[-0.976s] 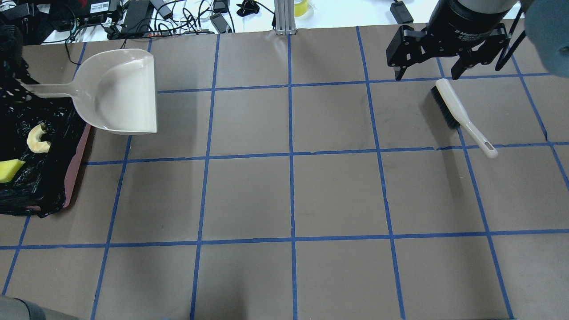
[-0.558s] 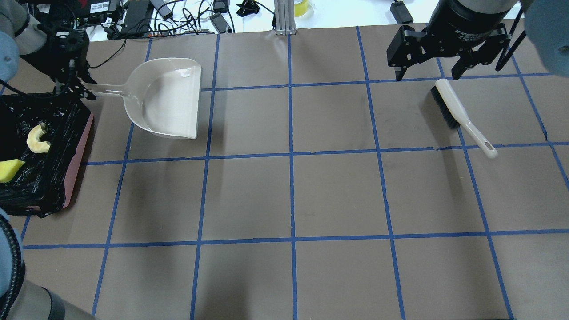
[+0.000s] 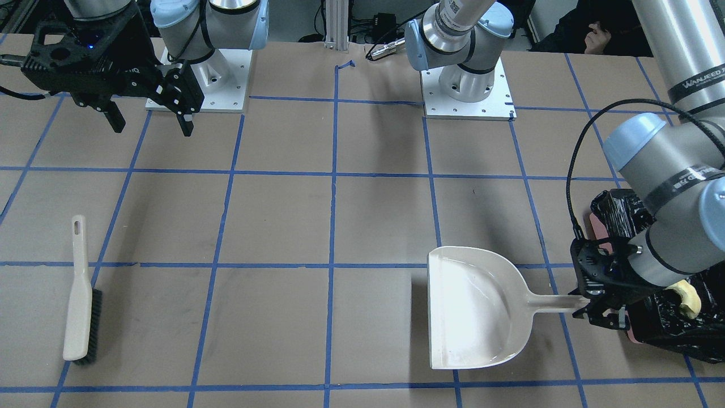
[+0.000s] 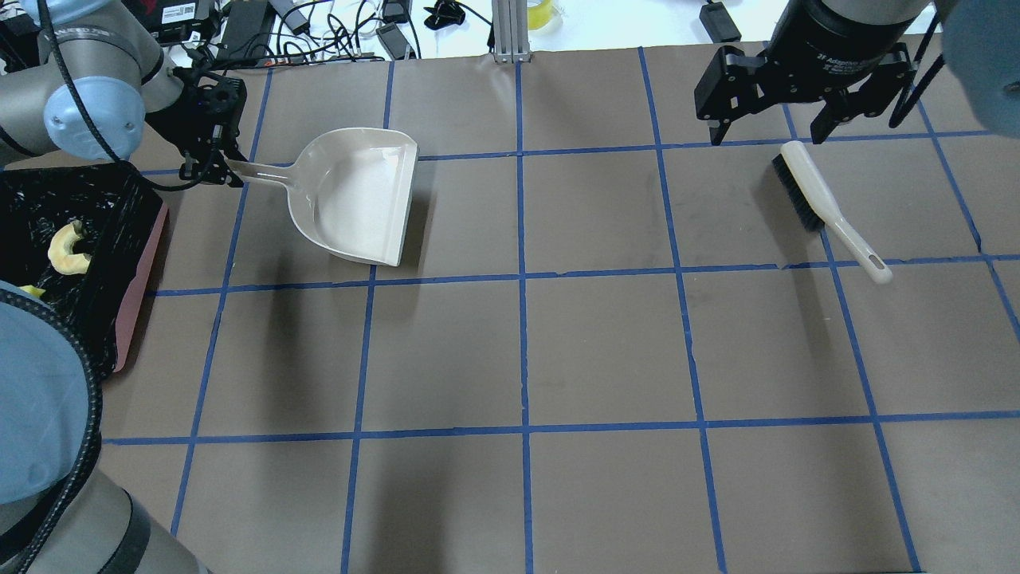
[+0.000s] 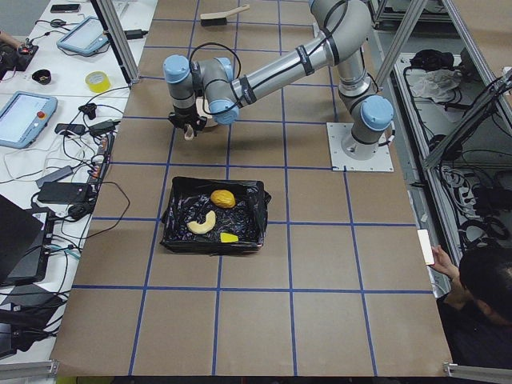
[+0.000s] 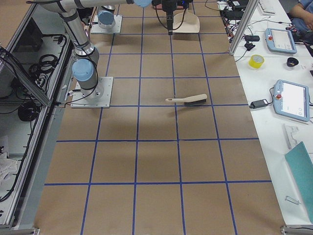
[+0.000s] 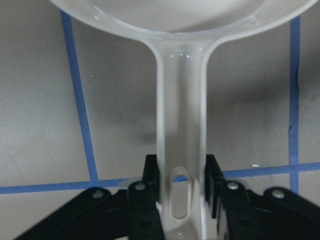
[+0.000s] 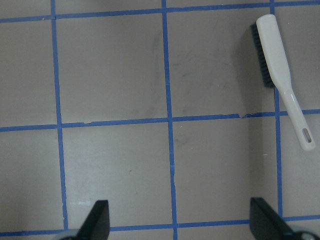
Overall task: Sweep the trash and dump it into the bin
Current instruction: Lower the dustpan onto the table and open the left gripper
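A brown table [image 4: 606,351] carries a grid of blue tape lines [image 4: 522,279]. In the overhead view a beige dustpan [image 4: 355,195] shows at ten o'clock, its open mouth facing four o'clock and its handle pointing to ten. A white brush [image 4: 821,203] with black bristles lies at two o'clock, handle toward five. Past the twelve o'clock edge are tangled cables [image 4: 319,32] and an aluminium post [image 4: 510,28].
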